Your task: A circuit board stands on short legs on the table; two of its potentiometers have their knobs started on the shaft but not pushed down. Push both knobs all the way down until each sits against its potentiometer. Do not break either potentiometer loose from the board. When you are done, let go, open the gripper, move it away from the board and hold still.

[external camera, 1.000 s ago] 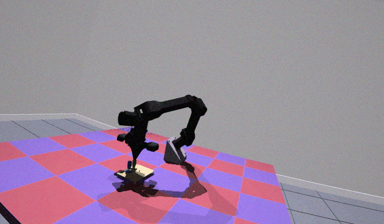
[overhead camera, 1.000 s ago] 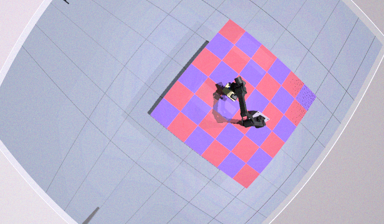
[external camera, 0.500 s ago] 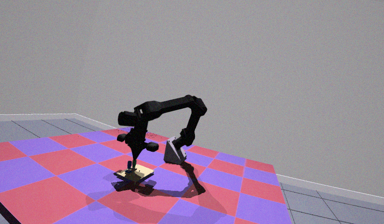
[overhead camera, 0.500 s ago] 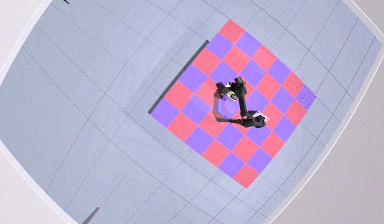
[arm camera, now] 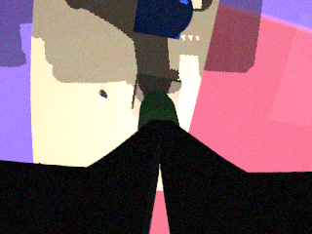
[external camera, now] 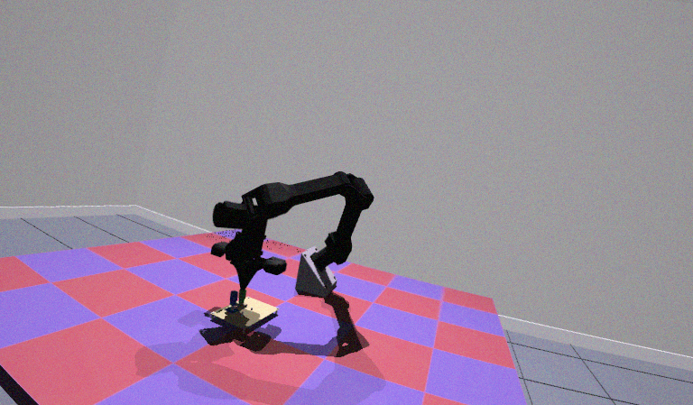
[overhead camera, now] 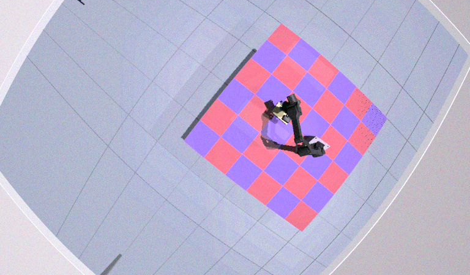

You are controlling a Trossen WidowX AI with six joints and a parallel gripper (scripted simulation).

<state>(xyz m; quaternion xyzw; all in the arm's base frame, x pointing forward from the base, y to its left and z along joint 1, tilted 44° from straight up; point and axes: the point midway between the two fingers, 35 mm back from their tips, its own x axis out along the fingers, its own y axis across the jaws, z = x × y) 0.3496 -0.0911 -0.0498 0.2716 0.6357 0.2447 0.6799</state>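
One arm, one gripper (external camera: 244, 288) (arm camera: 160, 131): closed, gripping nothing, tips right at the green knob's top | one cream circuit board (overhead camera: 280, 117) (external camera: 263, 308) (arm camera: 73, 127), on the red-and-purple checkered table (overhead camera: 247, 168) (external camera: 244, 375) (arm camera: 253, 97) | two upright knobs, one green (external camera: 242, 298) (arm camera: 158, 108), one blue (external camera: 233, 298) (arm camera: 163, 17) (dark little things, from here)
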